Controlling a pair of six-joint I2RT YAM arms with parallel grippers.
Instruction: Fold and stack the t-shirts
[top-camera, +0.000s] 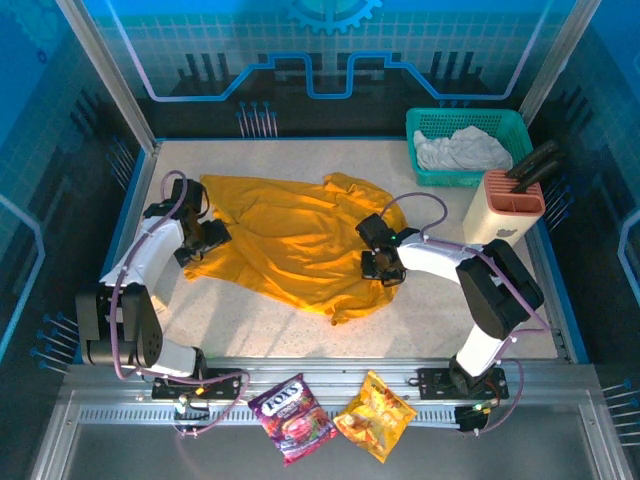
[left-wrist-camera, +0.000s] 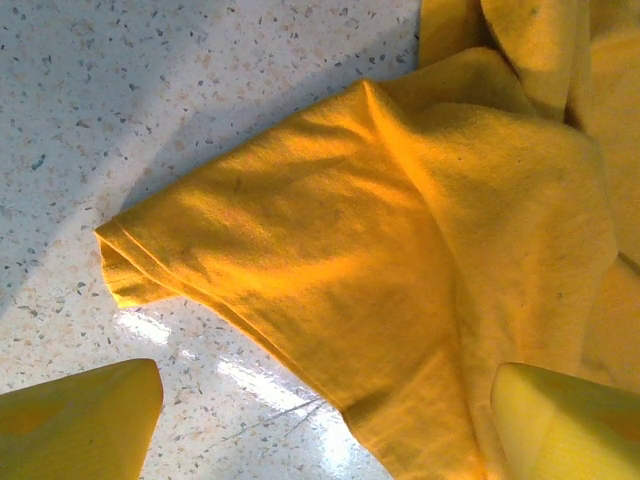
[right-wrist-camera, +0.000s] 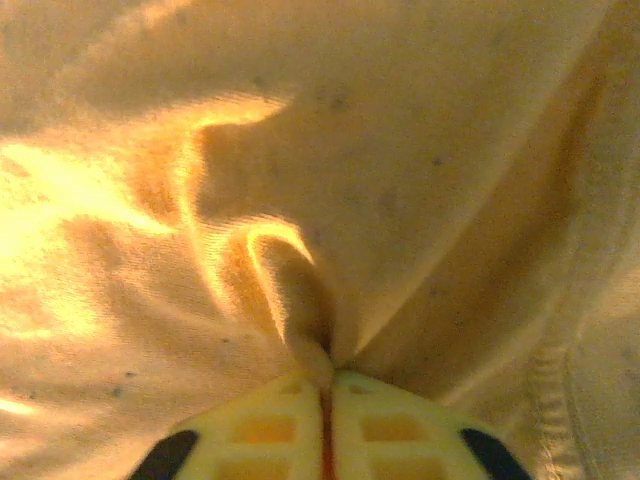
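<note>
Purple packet (top-camera: 292, 417) and orange packet (top-camera: 375, 414) lie at 6 o'clock, off the bench (top-camera: 250, 320). Orange shirt (top-camera: 290, 240) lies crumpled at bench centre. White shirt (top-camera: 462, 150) sits in the basket (top-camera: 470, 179) at 1 o'clock.

Step in hand, as judged: spreading the orange shirt before the first fold.

Right tool (right-wrist-camera: 325, 400), at the shirt's 3 o'clock edge, is clenched on a pinch of orange cloth. Left tool (top-camera: 212, 240), at 9 o'clock, stands wide apart over the sleeve (left-wrist-camera: 300, 250), grasping nothing.

Next move likely calls for closing the left tool on the sleeve hem, then drawing both sides taut.
</note>
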